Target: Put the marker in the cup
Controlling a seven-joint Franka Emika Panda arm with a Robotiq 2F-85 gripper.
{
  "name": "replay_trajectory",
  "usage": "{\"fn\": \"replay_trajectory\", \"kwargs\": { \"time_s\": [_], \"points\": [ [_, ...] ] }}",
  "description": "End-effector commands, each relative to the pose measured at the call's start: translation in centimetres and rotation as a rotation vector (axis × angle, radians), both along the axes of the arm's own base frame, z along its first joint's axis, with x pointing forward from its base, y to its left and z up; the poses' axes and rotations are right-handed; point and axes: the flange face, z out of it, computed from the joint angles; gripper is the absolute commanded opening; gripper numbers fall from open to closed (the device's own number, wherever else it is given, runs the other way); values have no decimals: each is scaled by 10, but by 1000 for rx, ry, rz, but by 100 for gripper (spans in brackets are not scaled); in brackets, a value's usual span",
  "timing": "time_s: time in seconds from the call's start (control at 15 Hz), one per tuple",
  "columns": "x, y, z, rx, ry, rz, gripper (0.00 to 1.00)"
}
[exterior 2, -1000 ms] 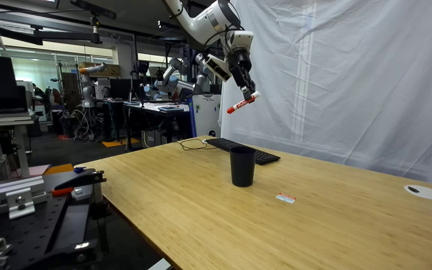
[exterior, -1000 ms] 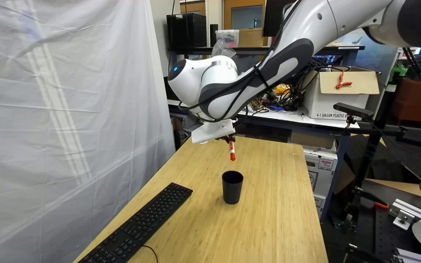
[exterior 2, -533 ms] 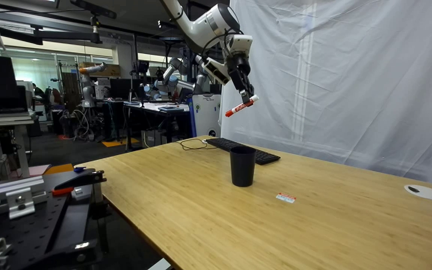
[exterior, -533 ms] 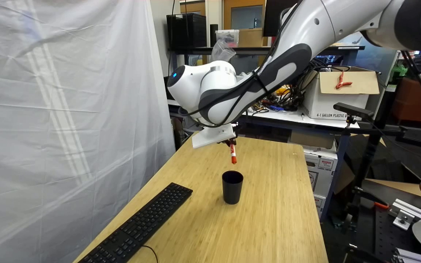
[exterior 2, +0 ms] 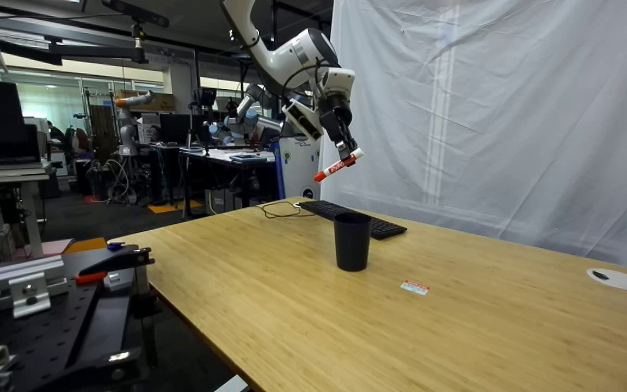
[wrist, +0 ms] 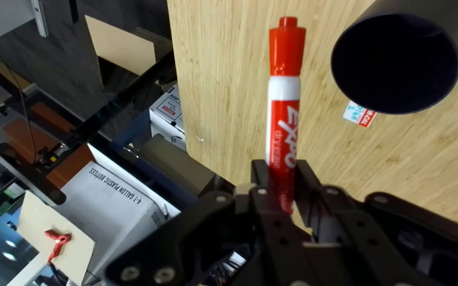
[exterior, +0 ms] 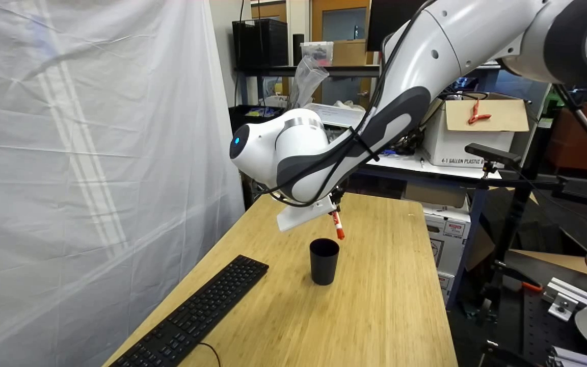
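The black two-fingered pincer [wrist: 282, 174] is clamped on a red-and-white plastic marker [wrist: 284, 123] lettered "EXPO dry erase", with one finger against each side of the barrel. The marker hangs in the air above the tabletop [exterior 2: 455, 332], a broad surface of pale, grained wood. In an exterior view it slants, its red capped end lower and its white end higher, poking out just past the fingers.

A plain black cylindrical cup [exterior 2: 352, 245] stands upright on the tabletop. The marker is outside the cup and apart from it, higher than its rim; in the wrist view the round mouth of the cup opens to the right of the marker, its inside too dark to make out.

A flat black rectangular keyboard [exterior: 196, 311] lies near the cup, apart from it. A small red-and-white sticker [exterior 2: 415, 287] is on the wood near the base of the cup, and a white oval disc [exterior 2: 624, 281] shows farther along. A white, creased sheet [exterior: 95, 153] hangs alongside the tabletop in both exterior views. In an exterior view a white jointed robot arm [exterior: 421, 66] with dark grey panels reaches over the tabletop, and beyond stands a white cardboard box [exterior: 467, 148] with a red clamp [exterior: 475, 116] on its open flap.
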Motion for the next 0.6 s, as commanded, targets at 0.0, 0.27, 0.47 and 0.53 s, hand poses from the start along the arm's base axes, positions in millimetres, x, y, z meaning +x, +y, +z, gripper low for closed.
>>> {"fn": "replay_trajectory", "kwargs": {
  "time_s": [0.0,0.27,0.47,0.53],
  "points": [
    [-6,5,2,-97,10,14,5],
    [-8,8,-14,-141,13,34,5],
    [-5,3,-33,-165,16,53,5],
    [-3,0,-38,-185,16,65,5]
  ]
}}
